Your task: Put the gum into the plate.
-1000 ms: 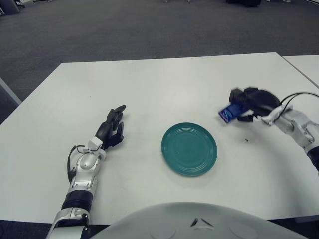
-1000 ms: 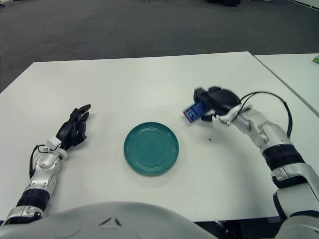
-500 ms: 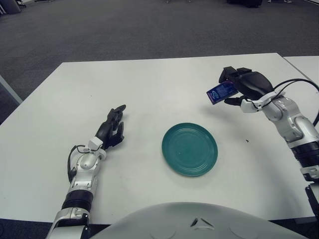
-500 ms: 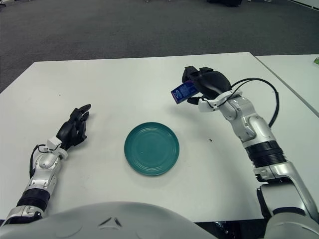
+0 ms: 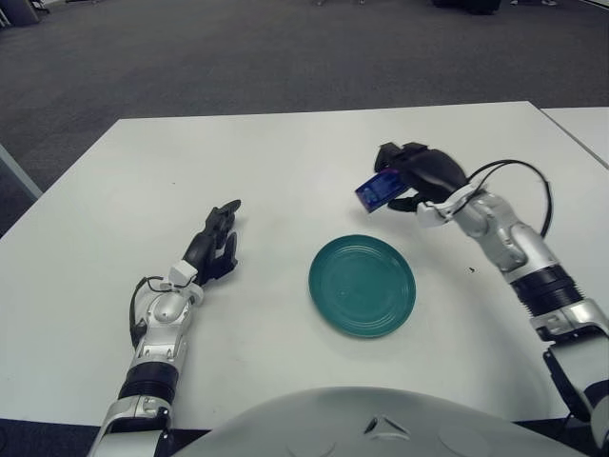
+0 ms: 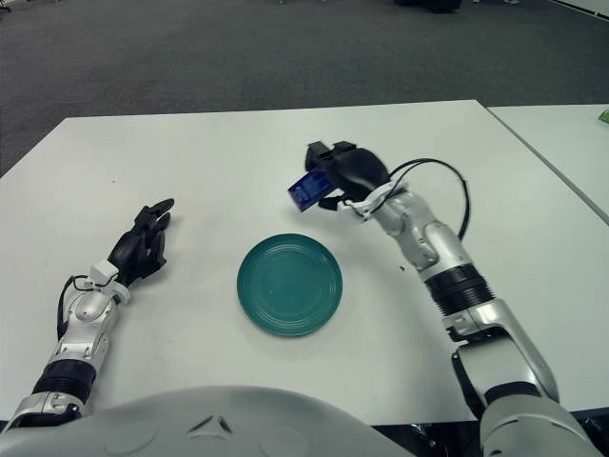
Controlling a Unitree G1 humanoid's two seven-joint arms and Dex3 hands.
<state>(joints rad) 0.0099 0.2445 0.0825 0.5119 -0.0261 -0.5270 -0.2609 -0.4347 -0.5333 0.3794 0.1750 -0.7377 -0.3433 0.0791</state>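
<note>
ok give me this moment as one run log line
right hand: shut on blue gum pack, raised beyond round teal plate | left hand: idle on white table | gum not yet in plate

A white table (image 5: 285,162) spreads beneath and all around the right hand (image 5: 419,181), its surface plain. A tiny dark speck (image 5: 471,269) lies on it, nearer the robot than that hand and a little to its right. Another faint speck (image 5: 173,185) sits beyond the left hand (image 5: 214,249), slightly to its left. Well to the right of the right hand, a second white table (image 5: 580,124) stands apart across a narrow gap. Dark grey carpet (image 5: 238,57) fills the floor beyond both hands.
</note>
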